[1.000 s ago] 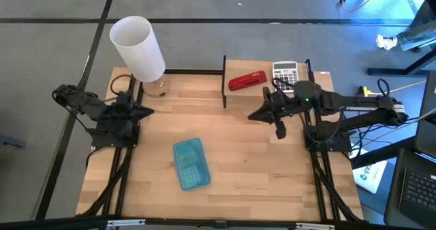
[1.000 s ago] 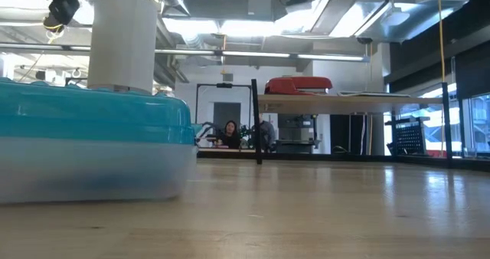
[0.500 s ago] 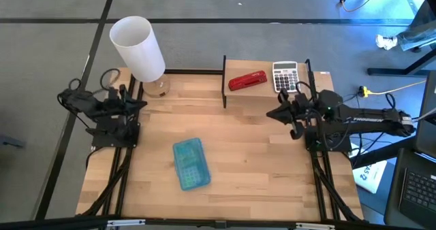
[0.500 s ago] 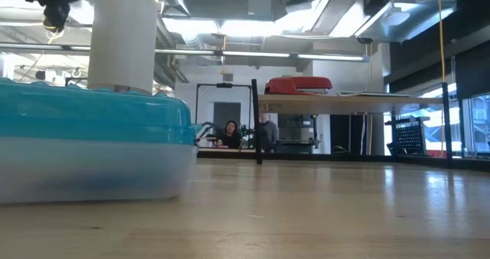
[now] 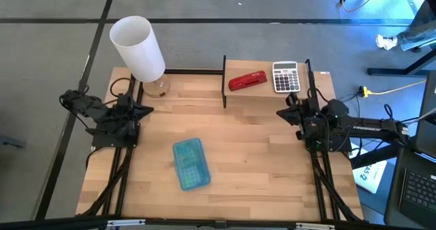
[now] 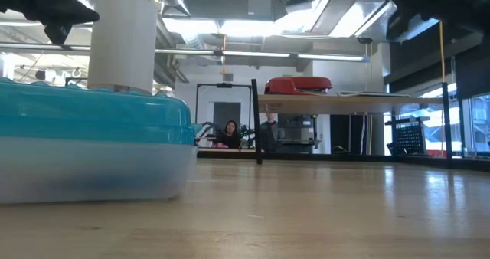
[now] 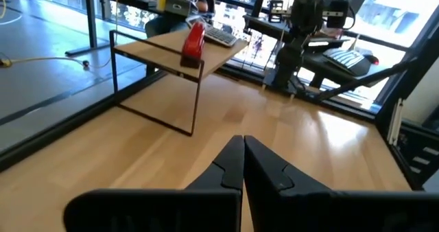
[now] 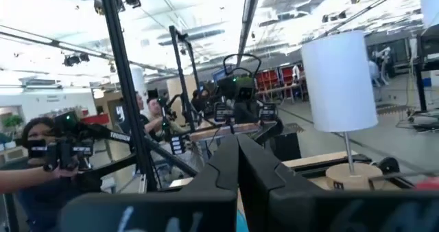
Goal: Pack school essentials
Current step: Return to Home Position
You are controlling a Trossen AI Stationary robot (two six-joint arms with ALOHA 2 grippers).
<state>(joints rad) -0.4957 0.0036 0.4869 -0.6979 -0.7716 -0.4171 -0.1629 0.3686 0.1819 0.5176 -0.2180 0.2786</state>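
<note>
The school essentials are in view. A shut teal plastic case (image 5: pixel 190 163) lies flat on the wooden table (image 5: pixel 252 162), toward its near left; it fills the left of the low view (image 6: pixel 92 144). My left gripper (image 5: pixel 148 109) is drawn back at the table's left edge, shut and empty, as the left wrist view (image 7: pixel 242 148) also shows. My right gripper (image 5: pixel 281 113) is drawn back at the table's right edge, also shut and empty (image 8: pixel 238 148). Both stand well clear of the case.
A small wire-framed shelf (image 5: pixel 272 92) at the far right carries a red stapler (image 5: pixel 247 80) and a grey calculator (image 5: pixel 286 77). A white lamp (image 5: pixel 139 50) stands at the far left corner. Bare wood lies between the arms.
My right gripper has drawn back from over the table's middle toward the right edge and sunk, its fingers tipping upward, while its arm folds in. My left gripper has sunk a little at the left edge. Both stay shut. The case has not moved.
</note>
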